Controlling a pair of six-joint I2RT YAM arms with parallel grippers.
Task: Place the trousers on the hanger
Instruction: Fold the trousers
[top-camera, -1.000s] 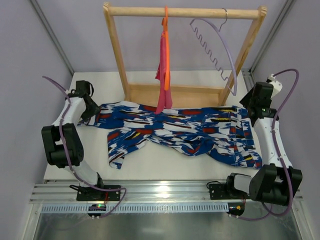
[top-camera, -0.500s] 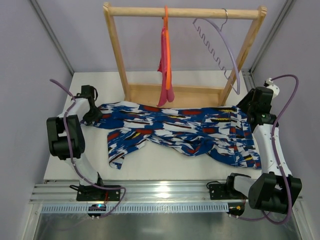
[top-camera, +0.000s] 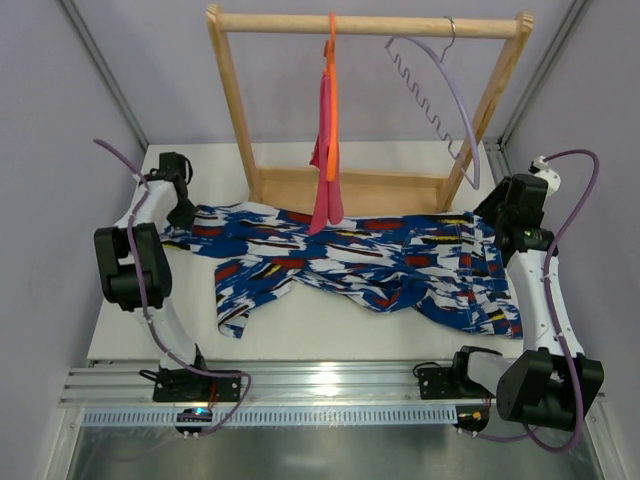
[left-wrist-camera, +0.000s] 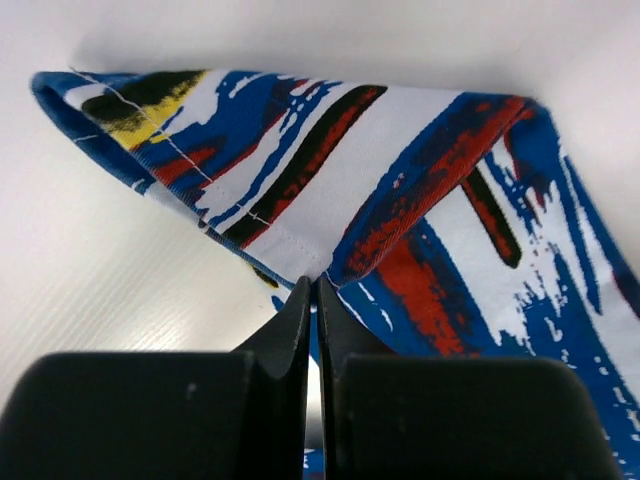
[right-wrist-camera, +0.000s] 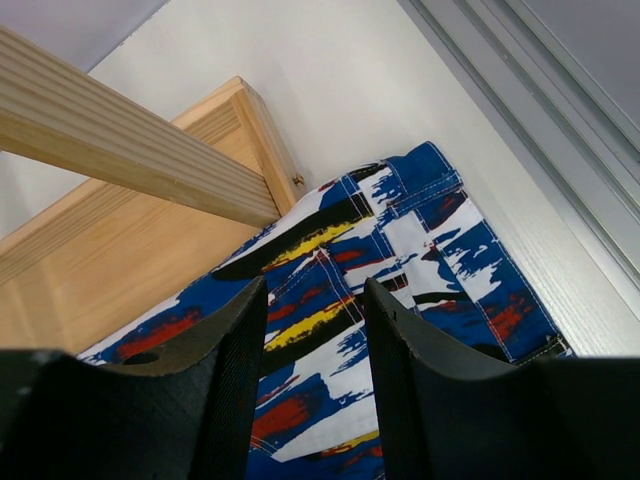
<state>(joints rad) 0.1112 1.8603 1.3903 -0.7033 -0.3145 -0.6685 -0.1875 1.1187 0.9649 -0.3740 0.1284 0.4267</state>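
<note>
Trousers (top-camera: 360, 262) lie spread across the middle of the white surface (top-camera: 300, 335), waistband toward the right edge and leg ends toward the left. The left end effector (left-wrist-camera: 313, 288) is closed tight, pinching a fold of a leg end near the far left corner. The right end effector (right-wrist-camera: 314, 300) hovers over the waistband, jaws partly apart, holding nothing. The hanger (top-camera: 440, 95) hangs on the wooden rack (top-camera: 232, 110) at the far edge, near its right end.
</note>
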